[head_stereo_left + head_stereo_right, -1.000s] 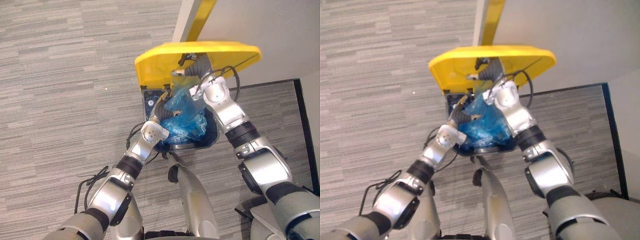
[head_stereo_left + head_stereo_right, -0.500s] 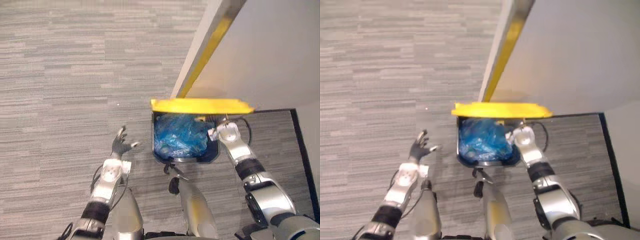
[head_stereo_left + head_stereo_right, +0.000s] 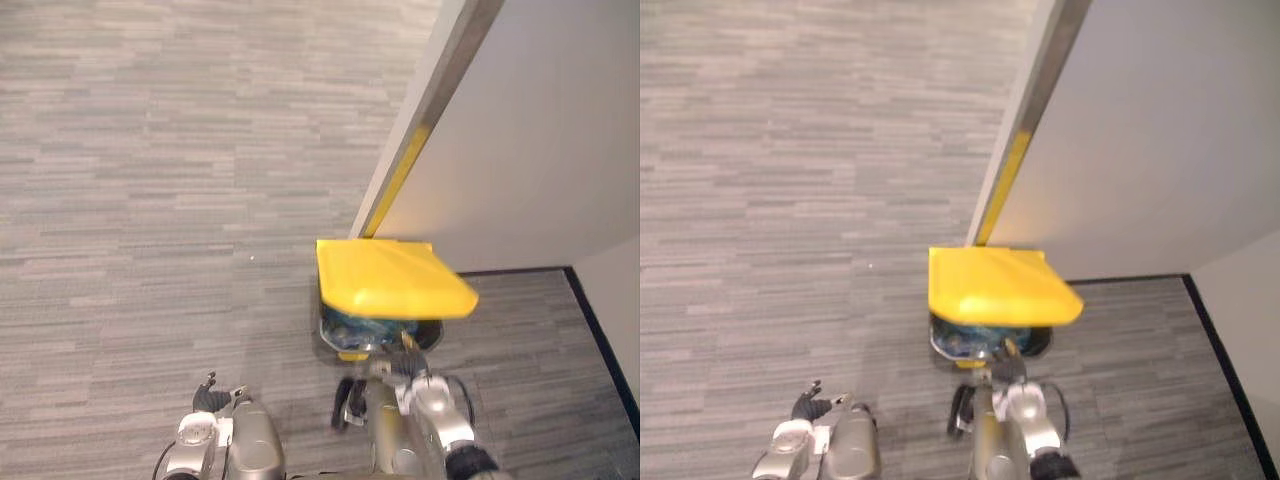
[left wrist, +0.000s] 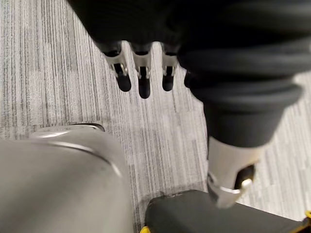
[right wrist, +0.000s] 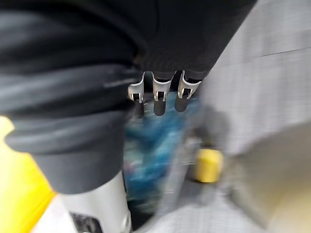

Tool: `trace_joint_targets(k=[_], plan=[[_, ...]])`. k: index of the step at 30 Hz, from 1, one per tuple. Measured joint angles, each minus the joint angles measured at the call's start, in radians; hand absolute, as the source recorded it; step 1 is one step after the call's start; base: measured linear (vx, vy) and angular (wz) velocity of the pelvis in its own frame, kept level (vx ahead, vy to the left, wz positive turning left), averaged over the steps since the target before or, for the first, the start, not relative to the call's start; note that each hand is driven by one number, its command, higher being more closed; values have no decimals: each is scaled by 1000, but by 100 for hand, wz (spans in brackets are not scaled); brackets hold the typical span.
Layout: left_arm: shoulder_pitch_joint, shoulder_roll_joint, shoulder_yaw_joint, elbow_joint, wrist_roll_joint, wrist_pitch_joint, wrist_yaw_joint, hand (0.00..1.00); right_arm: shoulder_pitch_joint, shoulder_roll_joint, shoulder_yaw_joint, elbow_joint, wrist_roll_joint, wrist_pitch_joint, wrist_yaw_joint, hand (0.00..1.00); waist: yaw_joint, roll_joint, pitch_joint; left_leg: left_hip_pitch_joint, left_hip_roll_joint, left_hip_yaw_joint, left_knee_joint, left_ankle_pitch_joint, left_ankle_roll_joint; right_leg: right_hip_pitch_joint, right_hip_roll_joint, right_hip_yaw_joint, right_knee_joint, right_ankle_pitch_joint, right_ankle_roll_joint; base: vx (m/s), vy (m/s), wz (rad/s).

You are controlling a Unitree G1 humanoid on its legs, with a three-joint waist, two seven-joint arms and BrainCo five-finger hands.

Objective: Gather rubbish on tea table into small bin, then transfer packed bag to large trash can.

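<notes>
Fingers (image 3: 211,381) of the left hand (image 3: 205,405) stand dark-tipped and loosely apart above the carpet (image 3: 150,200) in the left eye view. The hand is low on the robot's left and well apart from the large trash can (image 3: 432,333). That can stands against the wall (image 3: 540,130). Its yellow lid (image 3: 390,275) slopes down over the mouth, hinge edge toward the wall and free edge toward the robot. Through the gap beneath the lid, a strip of the blue bag (image 3: 362,324) shows inside the can. The right hand (image 3: 405,366) sits just in front of that gap.

The right eye view gives the same layout, with the bag lying in the can under the lid. So little of the bag is exposed that its long axis and the way it points cannot be told.

In the left wrist view the fingers run straight, side by side, with bare carpet past them, gripping nothing.

In the right wrist view the right hand's fingers (image 5: 159,101) are likewise straight and empty. They are aimed at the bag down in the can, with a small yellow piece (image 5: 209,165) beside the bag.
</notes>
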State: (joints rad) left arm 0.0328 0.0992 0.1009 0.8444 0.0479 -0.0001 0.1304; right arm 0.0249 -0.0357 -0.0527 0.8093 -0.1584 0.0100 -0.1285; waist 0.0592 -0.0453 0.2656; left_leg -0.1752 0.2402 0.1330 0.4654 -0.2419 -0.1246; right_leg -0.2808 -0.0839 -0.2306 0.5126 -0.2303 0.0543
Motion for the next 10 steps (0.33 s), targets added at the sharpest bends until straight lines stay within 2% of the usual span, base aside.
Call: trace_joint_targets(k=[1, 2, 3, 4, 5, 6, 9, 10], plan=[[7, -35, 6, 4, 15, 0, -3, 0, 24, 8, -68, -2, 16, -7, -7, 0, -11, -5, -13, 33, -9, 52, -31, -7, -10, -15, -44, 26, 235, -54, -32, -4, 61, -33], [0, -28, 14, 4, 19, -2, -5, 0, 39, 21, -88, 19, 10, -7, -14, 0, -15, -26, -28, 45, -33, 53, -41, -4, -6, 48, -67, 55, 205, -81, 4, 6, -45, -18], [-21, -35, 45, 32, 19, 1, 0, 0, 41, 34, -118, 73, 16, 0, -14, 0, -12, -34, -57, 42, -32, 57, -44, 2, -12, 118, -37, 63, 59, -150, -33, 9, -98, -2], [-23, -45, 54, 42, 19, 5, 1, 0, 37, 32, -127, 84, 17, 5, -19, 0, -11, -23, -73, 37, -23, 60, -53, 9, -18, 123, -29, 48, 19, -135, -35, 19, -81, -17], [-19, -76, 60, 60, 19, 7, 0, 0, 40, 32, -147, 109, 22, 9, -27, 0, -10, -13, -109, 47, -19, 58, -109, 40, -3, 126, -6, 52, -43, -94, -43, 52, -4, -24], [-19, -87, 66, 83, 19, 6, 0, 0, 29, 32, -177, 158, 36, 11, -31, 0, -10, -5, -131, 81, -26, 74, -205, 91, -14, 137, 8, 66, -104, -58, -47, 76, -10, -24], [-22, -98, 66, 125, 15, 7, 2, 0, 12, 34, -221, 195, 52, 21, -39, 0, -11, 12, -153, 142, -42, 114, -351, 173, -20, 151, 23, 95, -195, 10, -52, 87, 27, -29], [-22, -98, 66, 130, 12, 7, 2, 0, 12, 33, -227, 197, 52, 21, -40, 0, -11, 16, -155, 148, -44, 123, -368, 179, -19, 155, 28, 101, -213, 21, -50, 42, 31, -22]])
